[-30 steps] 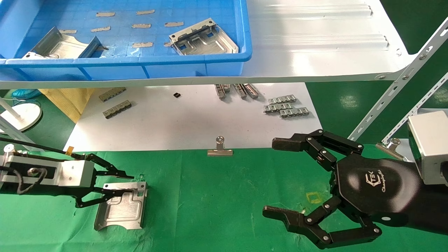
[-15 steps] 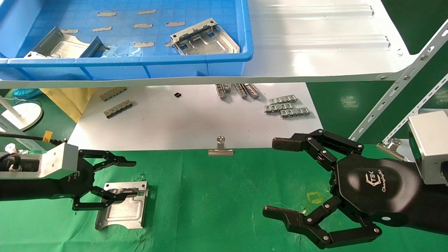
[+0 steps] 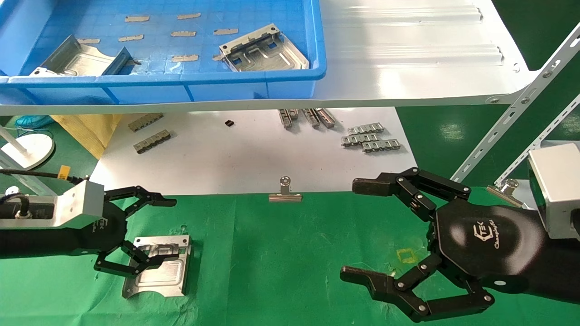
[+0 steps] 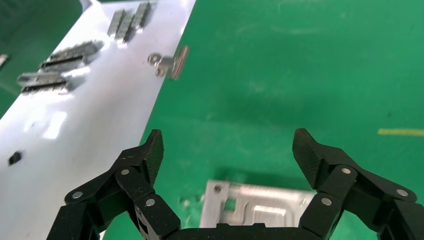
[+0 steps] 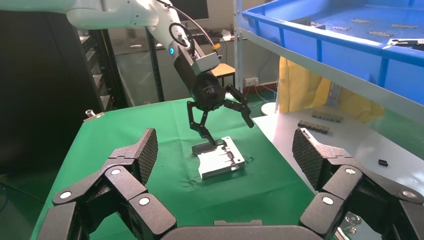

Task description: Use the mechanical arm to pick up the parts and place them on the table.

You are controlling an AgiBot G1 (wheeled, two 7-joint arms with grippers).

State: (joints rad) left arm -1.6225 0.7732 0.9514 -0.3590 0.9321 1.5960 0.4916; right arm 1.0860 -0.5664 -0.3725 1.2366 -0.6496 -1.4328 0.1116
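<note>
One silver stamped part [image 3: 158,271] lies flat on the green cloth table [image 3: 290,253] at the near left; it also shows in the left wrist view [image 4: 255,205] and the right wrist view [image 5: 220,160]. My left gripper [image 3: 170,230], the black jointed hand, hovers over the part's left end with fingers spread wide and nothing between them [image 4: 228,145]; its lower fingers [image 3: 136,262] overlap the part. Two more parts [image 3: 265,50] [image 3: 77,59] lie in the blue tray [image 3: 181,80]. My right gripper [image 3: 358,228] is open and empty over the cloth at the near right.
The blue tray sits on a glossy white shelf [image 3: 408,54]. Below it a glossy white board [image 3: 253,154] carries small grey linked strips [image 3: 369,138]. A binder clip [image 3: 284,192] holds the cloth's far edge. Perforated steel struts [image 3: 521,113] rise at the right.
My left hand has let go of the part, spread its fingers and moved up. The part stays flat on the cloth. The right arm has not moved.
</note>
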